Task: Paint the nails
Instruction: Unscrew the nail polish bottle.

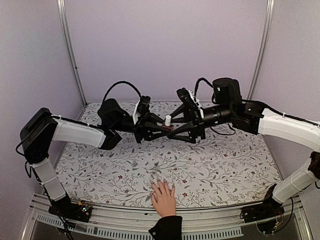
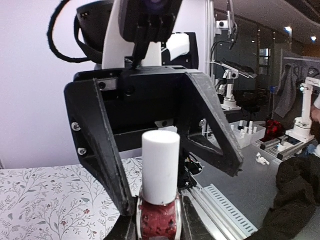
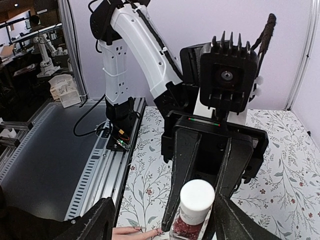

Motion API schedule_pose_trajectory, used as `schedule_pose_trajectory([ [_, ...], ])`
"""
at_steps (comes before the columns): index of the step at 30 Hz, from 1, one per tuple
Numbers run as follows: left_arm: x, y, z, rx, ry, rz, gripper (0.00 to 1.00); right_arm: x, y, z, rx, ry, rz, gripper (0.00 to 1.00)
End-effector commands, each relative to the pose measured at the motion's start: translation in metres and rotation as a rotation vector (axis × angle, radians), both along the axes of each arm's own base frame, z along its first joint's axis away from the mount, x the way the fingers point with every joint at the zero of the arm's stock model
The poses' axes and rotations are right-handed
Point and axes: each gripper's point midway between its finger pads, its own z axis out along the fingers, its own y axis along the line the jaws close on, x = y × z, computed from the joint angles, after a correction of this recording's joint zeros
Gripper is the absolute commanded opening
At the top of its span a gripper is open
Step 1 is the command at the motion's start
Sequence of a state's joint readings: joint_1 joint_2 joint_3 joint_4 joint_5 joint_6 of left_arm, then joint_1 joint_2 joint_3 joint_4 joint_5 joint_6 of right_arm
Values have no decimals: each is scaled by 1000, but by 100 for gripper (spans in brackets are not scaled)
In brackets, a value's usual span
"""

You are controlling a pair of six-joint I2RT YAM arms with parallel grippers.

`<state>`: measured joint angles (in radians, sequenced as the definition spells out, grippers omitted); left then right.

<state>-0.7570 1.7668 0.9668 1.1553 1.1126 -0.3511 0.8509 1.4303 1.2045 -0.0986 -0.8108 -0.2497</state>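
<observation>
A small dark-red bottle (image 1: 167, 127) with a white cap (image 1: 168, 120) is held above the middle of the table by my left gripper (image 1: 158, 129), which is shut on its glass body (image 2: 159, 222). My right gripper (image 1: 178, 131) faces it, open. Its black fingers (image 2: 100, 150) stand either side of the cap (image 2: 161, 167) without touching it. In the right wrist view the cap (image 3: 196, 199) sits between the wide-apart fingers (image 3: 95, 222). A light-skinned hand (image 1: 163, 197) with a black cuff (image 1: 166, 227) lies flat at the near edge. Its nails (image 1: 161, 183) are too small to make out.
The floral tablecloth (image 1: 225, 160) covers the table inside pale walls with metal corner posts (image 1: 70, 50). A metal rail (image 1: 100, 215) runs along the near edge, with both arm bases at its ends. Fingertips of the hand (image 3: 135, 231) show just left of the bottle in the right wrist view.
</observation>
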Motion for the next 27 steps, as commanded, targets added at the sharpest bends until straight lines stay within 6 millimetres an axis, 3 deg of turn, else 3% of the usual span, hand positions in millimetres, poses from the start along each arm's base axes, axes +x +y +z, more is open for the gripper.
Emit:
schedule_pose_trajectory([
  [1,17,2,10,-44,-35,152,0,8,-4,9,16,-3,-89,73],
  [7,35,3,16,-84,-44,340,0,42,-11,14,43,8,-310,77],
  [13,70,5,12,-59,-33,637,0,74,-27,28,85,17,-539,77],
  [20,80,1,8,-36,-61,783,0,96,-31,39,105,69,-663,69],
  [27,80,-8,2,-5,-87,806,0,106,-20,31,86,118,-678,62],
])
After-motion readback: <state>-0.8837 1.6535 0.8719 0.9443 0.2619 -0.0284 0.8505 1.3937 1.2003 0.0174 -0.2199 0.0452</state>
